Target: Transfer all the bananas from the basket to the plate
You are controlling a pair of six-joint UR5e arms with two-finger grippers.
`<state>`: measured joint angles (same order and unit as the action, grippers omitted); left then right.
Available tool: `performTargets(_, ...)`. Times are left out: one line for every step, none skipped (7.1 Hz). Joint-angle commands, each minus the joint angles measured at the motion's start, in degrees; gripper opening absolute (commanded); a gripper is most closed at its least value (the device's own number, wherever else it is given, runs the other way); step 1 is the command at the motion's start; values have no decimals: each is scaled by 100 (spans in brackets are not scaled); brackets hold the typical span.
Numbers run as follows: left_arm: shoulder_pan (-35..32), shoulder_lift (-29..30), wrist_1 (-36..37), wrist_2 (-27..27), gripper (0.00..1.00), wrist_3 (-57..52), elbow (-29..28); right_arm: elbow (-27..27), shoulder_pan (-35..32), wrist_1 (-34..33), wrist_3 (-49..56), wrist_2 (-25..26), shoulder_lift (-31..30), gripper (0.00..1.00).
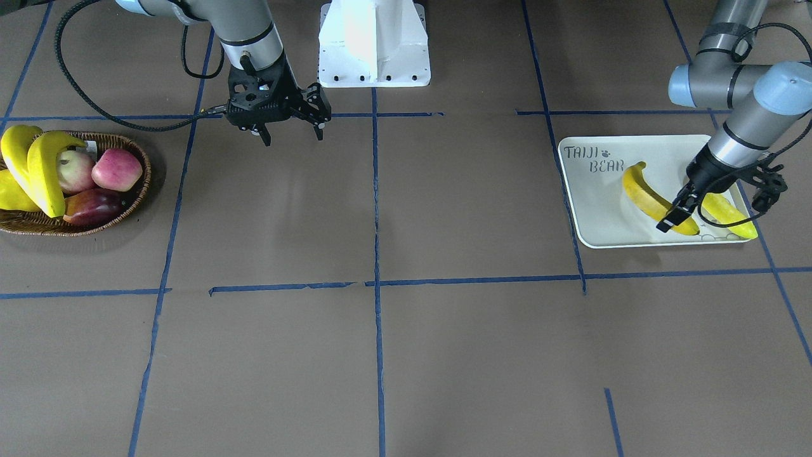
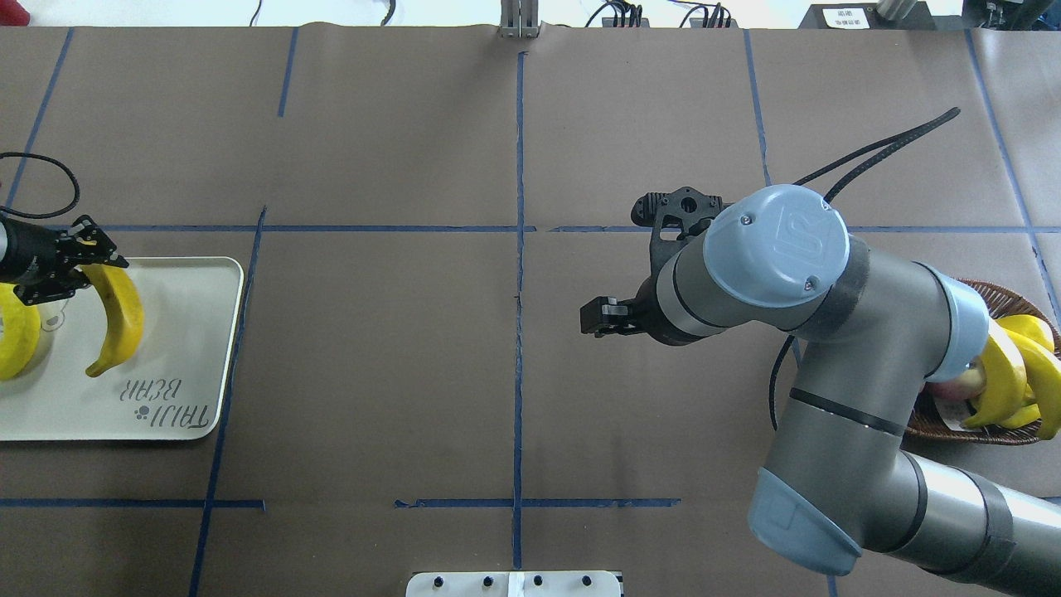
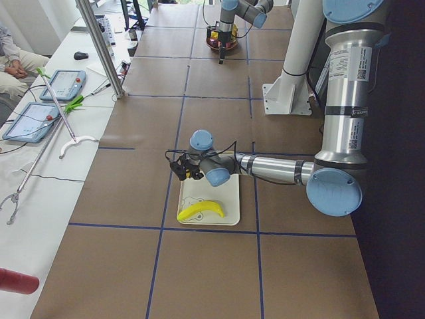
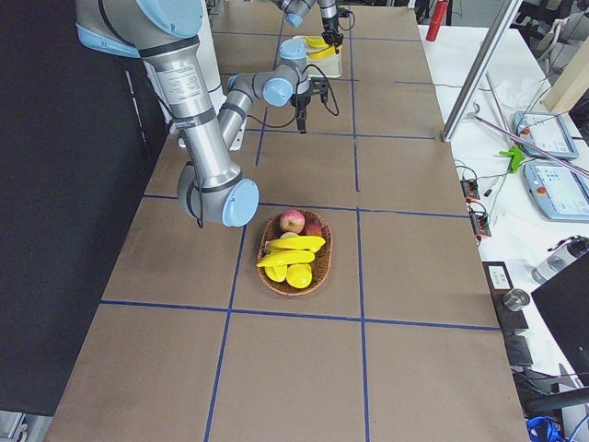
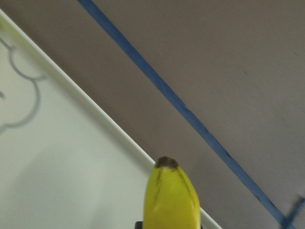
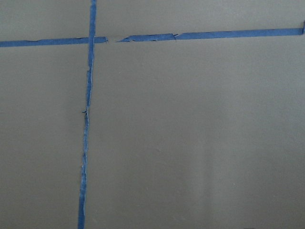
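Note:
The off-white plate (image 1: 596, 209) (image 2: 191, 332) bears two yellow bananas. My left gripper (image 1: 674, 214) (image 2: 79, 269) is shut on one end of the inner banana (image 1: 647, 197) (image 2: 118, 319), whose tip (image 5: 167, 191) shows over the plate's rim in the left wrist view. The other banana (image 1: 729, 214) (image 2: 16, 332) lies beside it. The brown wicker basket (image 1: 130, 200) (image 2: 990, 292) holds two more bananas (image 1: 44, 171) (image 2: 1003, 377) leaning over other fruit. My right gripper (image 1: 292, 134) (image 2: 612, 262) hangs open and empty over bare table, well short of the basket.
Red-pink apples (image 1: 117, 168) and a plumper yellow fruit (image 1: 9, 195) share the basket. The white robot pedestal (image 1: 374, 44) stands at the table's robot-side edge. Blue tape lines (image 6: 86, 119) cross the brown table. A person sits by tablets (image 3: 60, 83) off the table.

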<state>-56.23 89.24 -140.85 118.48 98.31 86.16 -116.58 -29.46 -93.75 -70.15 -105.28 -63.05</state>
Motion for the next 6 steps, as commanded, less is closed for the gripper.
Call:
performTargets(-300,-91,-22,0,23,-531,-345,-5,19,-11,10,26,3,100)
performTargets(-353,-83,5,-9,43,-541,-363,-5,19,-11,11,26,12,100)
performTargets(-432,-83,5,-17,85,-610,-354,-5,19,-11,11,26,21,100)
performTargets(-607,-74,14,9,100,-741,-354,-14,10,-20,11,8,30,100)
performTargets(-809,-65,31,105,100,-804,-293,-31,-7,-20,11,-18,30,100)
performTargets(-950,-48,40,401,100,-804,-240,-119,-51,-29,19,-53,-40,100)
